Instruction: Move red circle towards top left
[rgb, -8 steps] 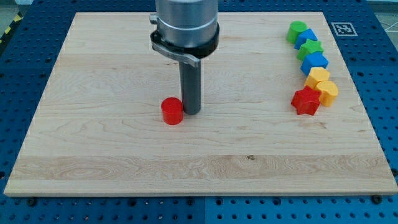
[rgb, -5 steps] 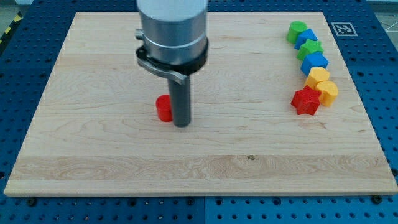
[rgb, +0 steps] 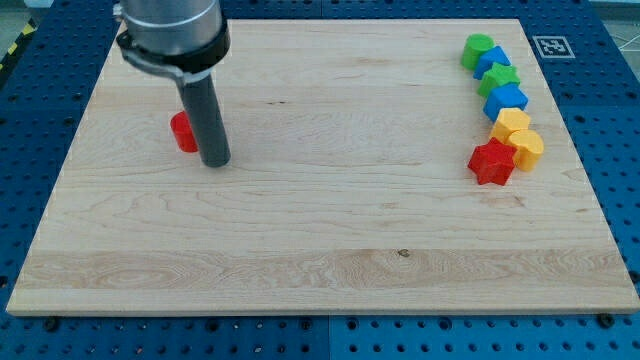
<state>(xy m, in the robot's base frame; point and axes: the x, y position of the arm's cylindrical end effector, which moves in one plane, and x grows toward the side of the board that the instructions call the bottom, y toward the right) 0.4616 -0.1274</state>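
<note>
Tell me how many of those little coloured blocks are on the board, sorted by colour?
Red: 2, the red circle just left of my tip, and the red star
Green: 2, the green block and the green star
Blue: 2, the upper blue block and the lower blue block
Yellow: 2, the upper yellow block and the lower yellow block
Total: 8

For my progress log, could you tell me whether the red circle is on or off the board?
On the wooden board: the red circle sits upper left, beside my tip.
</note>
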